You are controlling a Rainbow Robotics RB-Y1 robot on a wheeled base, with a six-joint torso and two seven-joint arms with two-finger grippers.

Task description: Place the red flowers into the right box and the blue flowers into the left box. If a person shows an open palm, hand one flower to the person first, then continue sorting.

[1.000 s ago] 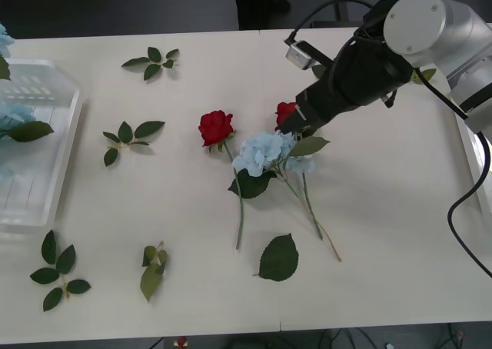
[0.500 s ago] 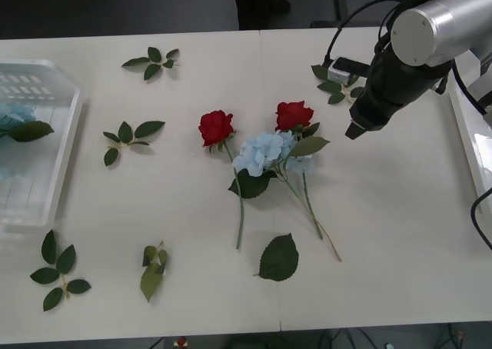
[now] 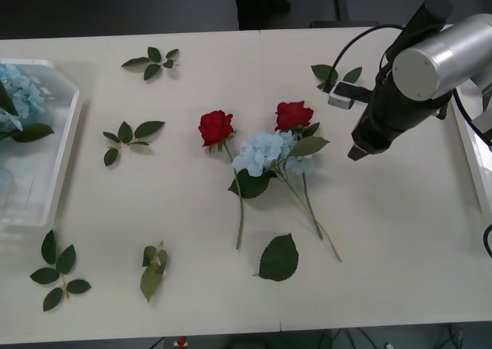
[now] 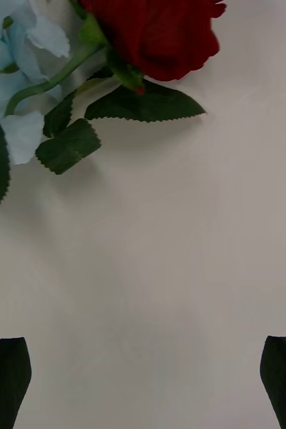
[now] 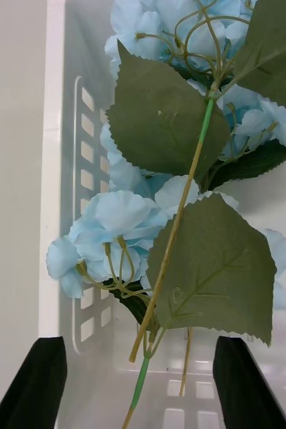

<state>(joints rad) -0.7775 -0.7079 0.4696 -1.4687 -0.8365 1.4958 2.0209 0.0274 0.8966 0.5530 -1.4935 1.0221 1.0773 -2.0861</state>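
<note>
Over the left box, blue blooms lie piled while the right arm hangs beside the last cluster

Far left, the left box [image 3: 54, 176] holds blue flowers [image 5: 126, 221], stems and big leaves laid across its slotted floor, and the left gripper [image 5: 139, 382] hovers right above them with fingers spread wide and nothing between them, which looks like a drop just made. Mid-table [image 3: 177, 211], two red flowers [image 3: 216, 126] flank one pale blue hydrangea [image 3: 260, 151], stems crossing, so picking one cleanly will take care. Just beside them, the right gripper [image 4: 143, 382] hangs over bare table near the nearer rose [image 4: 157, 30], fingers wide apart and empty, likely lining up a grasp. Far right, the right box [image 3: 470, 153] shows only its rim.
</note>
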